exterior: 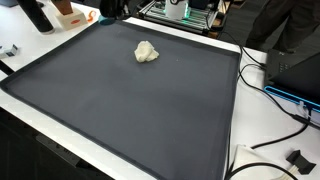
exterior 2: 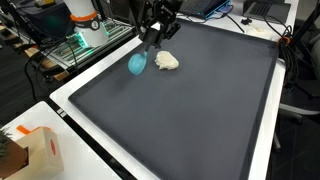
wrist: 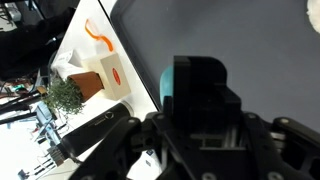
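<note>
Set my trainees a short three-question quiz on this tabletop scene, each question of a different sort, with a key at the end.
1. True or false: the cream crumpled lump lies on the dark mat.
2. Multiple choice: in an exterior view, which thing is nearest the gripper?
A) the blue object
B) a red mug
C) a metal spoon
3. Short answer: what colour is the table rim that borders the mat?

Key: 1 true. 2 A. 3 white.
</note>
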You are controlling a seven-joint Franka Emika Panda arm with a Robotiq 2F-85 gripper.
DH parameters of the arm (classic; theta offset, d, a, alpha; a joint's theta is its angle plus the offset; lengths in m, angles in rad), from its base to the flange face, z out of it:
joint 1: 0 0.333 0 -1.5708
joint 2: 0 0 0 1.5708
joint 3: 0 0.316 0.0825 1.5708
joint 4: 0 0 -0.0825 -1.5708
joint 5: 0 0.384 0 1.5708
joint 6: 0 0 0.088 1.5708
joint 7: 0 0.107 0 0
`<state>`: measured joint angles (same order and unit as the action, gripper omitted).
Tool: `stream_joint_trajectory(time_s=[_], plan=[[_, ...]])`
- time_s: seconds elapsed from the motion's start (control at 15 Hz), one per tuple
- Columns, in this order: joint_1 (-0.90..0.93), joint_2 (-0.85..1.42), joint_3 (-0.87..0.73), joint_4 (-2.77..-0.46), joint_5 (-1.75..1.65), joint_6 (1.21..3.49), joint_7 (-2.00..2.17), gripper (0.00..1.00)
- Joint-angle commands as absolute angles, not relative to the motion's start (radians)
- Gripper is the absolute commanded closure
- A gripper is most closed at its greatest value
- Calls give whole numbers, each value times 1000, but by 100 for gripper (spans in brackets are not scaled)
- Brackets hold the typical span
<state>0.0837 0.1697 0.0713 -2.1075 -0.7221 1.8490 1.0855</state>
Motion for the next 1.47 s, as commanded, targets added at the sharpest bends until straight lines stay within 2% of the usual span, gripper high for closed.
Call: stream_joint_trajectory(time_s=[0.0,0.53,1.4], plan=[[109,232,52,-2076,-779,1806,1182,75],[126,338,38,-2042,-818,1764,1263,75],[136,355,51,-2049,-796,1796,1069,75]])
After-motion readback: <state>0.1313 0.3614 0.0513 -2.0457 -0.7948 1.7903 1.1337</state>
